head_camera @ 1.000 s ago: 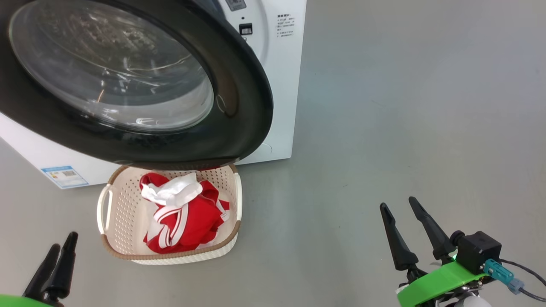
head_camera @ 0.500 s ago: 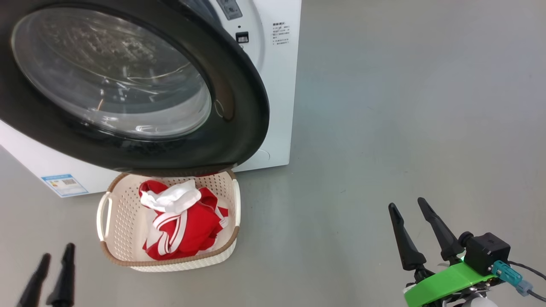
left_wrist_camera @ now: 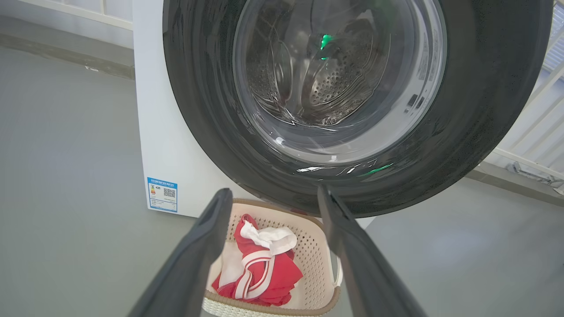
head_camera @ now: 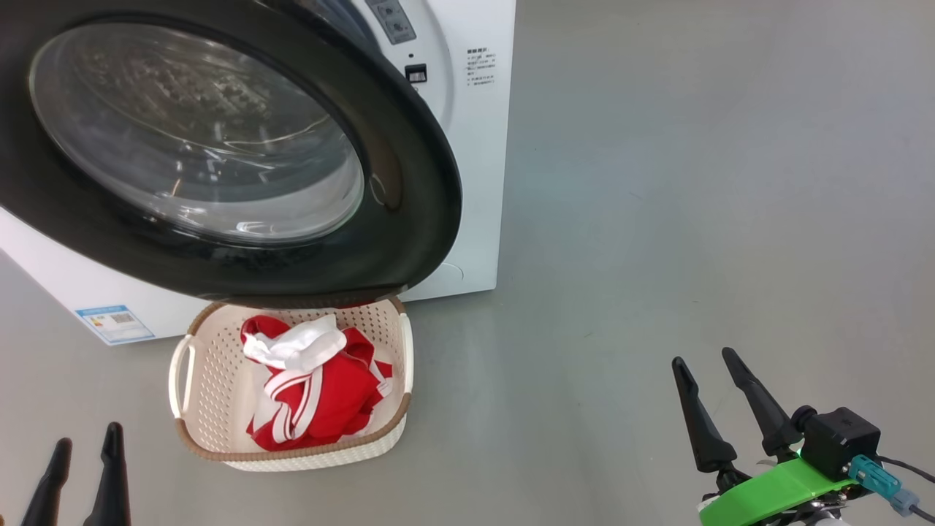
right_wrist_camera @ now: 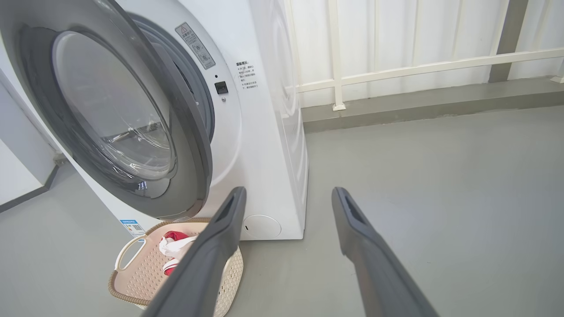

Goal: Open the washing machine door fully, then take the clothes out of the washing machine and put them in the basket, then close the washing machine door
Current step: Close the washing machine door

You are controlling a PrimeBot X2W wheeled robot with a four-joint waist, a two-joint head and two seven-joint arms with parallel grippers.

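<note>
— Head view first: where are the clothes?
— The clothes [head_camera: 329, 394], red with white bands and a white piece on top, lie heaped in the basket [head_camera: 212, 365]. It stands on the grey floor [head_camera: 657, 183] right in front of the washing machine [head_camera: 478, 183]. The washing machine door [head_camera: 409, 183] stands out from the front and overhangs the basket's far edge.
— And the grippers?
— The left gripper [head_camera: 88, 436] is at the lower left, near the basket, fingers a little apart with nothing between them. The right gripper [head_camera: 703, 355] is at the lower right on a green mount [head_camera: 774, 489], well apart from the basket, fingers spread and empty.
— Left wrist view?
— Its two fingers stand wide apart and frame the basket with the clothes in it. Above, the door's glass shows the perforated drum [left_wrist_camera: 335, 83] behind. A blue label [left_wrist_camera: 163, 194] sits low on the machine's white front.
— Right wrist view?
— Fingers parted, gripping nothing, over bare floor. The door is ajar, angled away from the grey gasket [right_wrist_camera: 203, 108]. The basket sits beneath the door's lower rim, near the round cap [right_wrist_camera: 262, 226]. A white railing [right_wrist_camera: 396, 70] runs behind.
</note>
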